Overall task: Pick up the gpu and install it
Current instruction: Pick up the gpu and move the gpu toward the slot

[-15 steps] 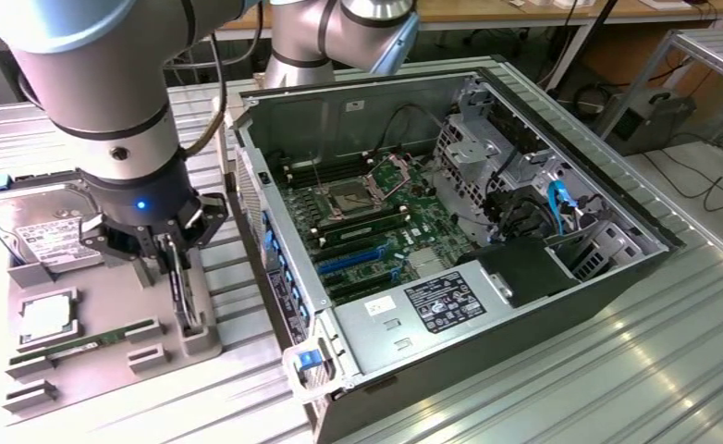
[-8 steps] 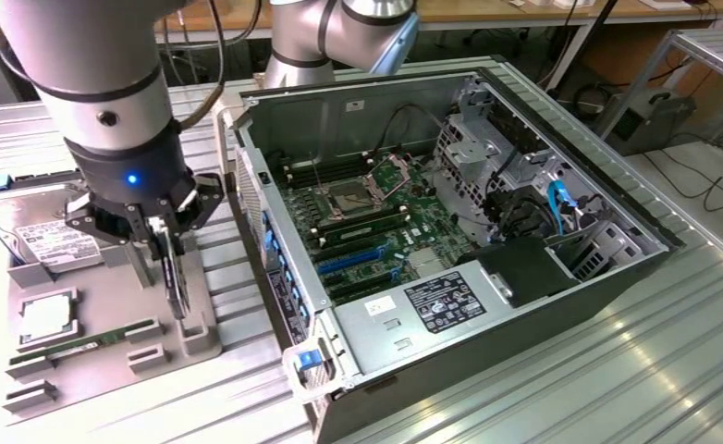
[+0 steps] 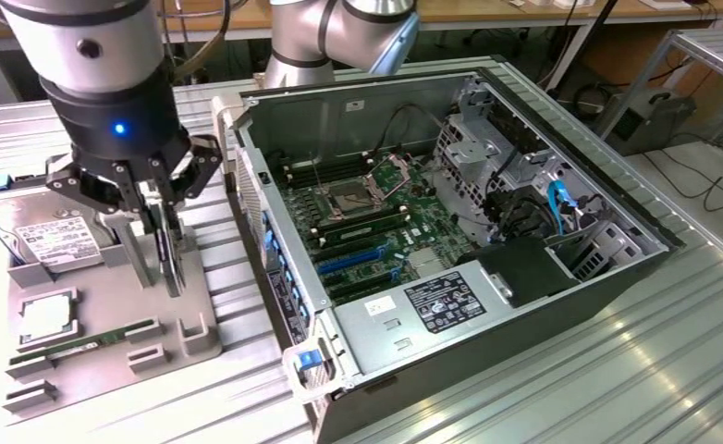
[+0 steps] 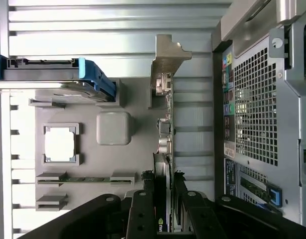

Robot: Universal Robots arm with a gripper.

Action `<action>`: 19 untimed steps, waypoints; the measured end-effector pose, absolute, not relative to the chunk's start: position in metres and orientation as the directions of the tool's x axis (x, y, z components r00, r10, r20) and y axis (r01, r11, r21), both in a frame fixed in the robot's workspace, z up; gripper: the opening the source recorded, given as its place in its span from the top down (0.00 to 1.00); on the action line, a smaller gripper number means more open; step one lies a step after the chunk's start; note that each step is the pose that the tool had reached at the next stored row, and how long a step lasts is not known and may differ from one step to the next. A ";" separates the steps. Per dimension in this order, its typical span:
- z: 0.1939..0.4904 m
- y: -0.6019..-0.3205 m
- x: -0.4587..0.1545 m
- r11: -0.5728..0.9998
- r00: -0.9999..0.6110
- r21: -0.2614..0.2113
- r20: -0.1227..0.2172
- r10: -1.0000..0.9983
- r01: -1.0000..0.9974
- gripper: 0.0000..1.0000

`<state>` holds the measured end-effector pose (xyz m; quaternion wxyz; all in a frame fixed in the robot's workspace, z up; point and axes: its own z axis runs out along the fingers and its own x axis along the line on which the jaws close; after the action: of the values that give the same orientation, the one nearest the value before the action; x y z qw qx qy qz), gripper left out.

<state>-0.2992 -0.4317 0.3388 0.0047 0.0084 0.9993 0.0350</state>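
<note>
In the exterior view, the gripper (image 3: 165,268) is seen lowered over a gray tray (image 3: 115,296) at nine o'clock from the open computer case (image 3: 336,120); its fingers are pressed against the two faces of the gpu (image 3: 173,252), which is pinched between them; the gpu is held on edge, upright, with its lower edge raised above the tray, well apart from the case. A hard drive (image 3: 55,236) with a white label is propped at nine o'clock from the gripper; a processor chip (image 3: 47,314) is laid at seven o'clock, and a memory stick (image 3: 91,340) is set just in front of it in the tray; the motherboard (image 3: 361,213) is exposed inside the case.

In the wrist view, the gpu (image 4: 164,134) is seen edge-on between the black fingers (image 4: 143,214) of the gripper (image 4: 165,214); its silver end bracket (image 4: 168,55) is turned away from the fingers; the tray (image 4: 113,169) lies beneath, with the hard drive (image 4: 43,63), processor chip (image 4: 59,144) and memory stick (image 4: 78,179) to one side of the card and the case's perforated rear panel (image 4: 255,109) to the other.
</note>
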 end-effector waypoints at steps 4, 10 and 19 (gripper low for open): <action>0.359 -0.433 -0.293 0.997 -1.000 0.071 -0.006 0.015 0.015 0.74; 0.390 -0.437 -0.279 0.997 -1.000 0.073 0.000 0.013 0.013 0.74; 0.433 -0.443 -0.246 0.996 -1.000 0.083 0.010 0.013 0.013 0.74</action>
<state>-0.2461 -0.4427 0.4330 -0.0048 0.0065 0.9991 0.0413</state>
